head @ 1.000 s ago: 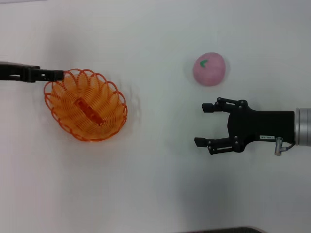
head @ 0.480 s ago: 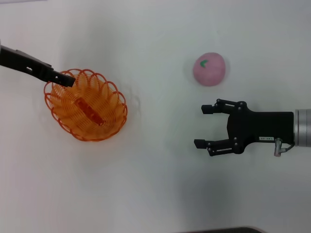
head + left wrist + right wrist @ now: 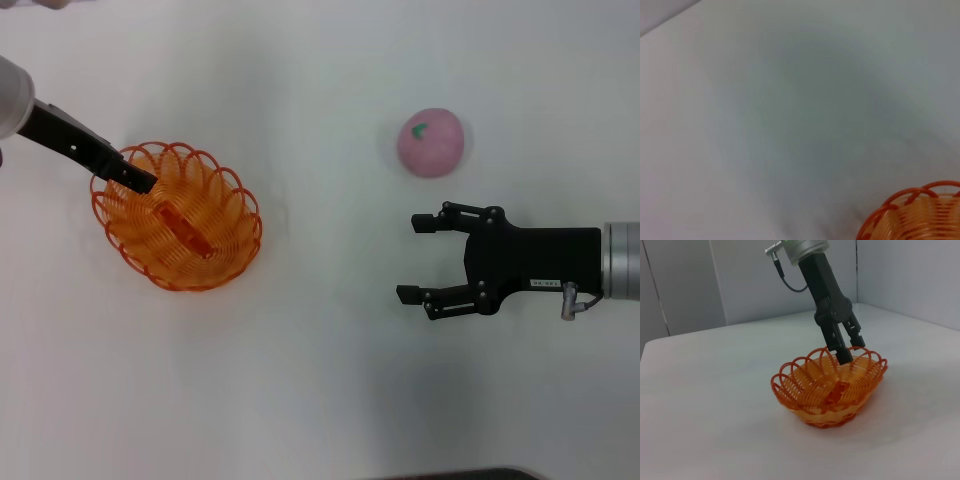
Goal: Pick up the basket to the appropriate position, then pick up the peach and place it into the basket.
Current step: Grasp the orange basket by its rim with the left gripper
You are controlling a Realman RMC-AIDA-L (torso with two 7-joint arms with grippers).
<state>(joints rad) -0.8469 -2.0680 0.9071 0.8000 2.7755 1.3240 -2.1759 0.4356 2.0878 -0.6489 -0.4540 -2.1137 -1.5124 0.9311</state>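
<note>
From my remote station this reads as a robotics test lab: a bare, smooth white tabletop (image 3: 320,380) fills the head view, and my right wrist camera shows plain pale grey wall panels (image 3: 685,285) enclosing it like a test cell.

White table (image 3: 320,380), matte, plain top. Two items sit directly on it: orange wire basket (image 3: 180,222) and pink peach (image 3: 431,142). Peach is well apart from the basket, off to the basket's right and slightly farther from the robot.
</note>
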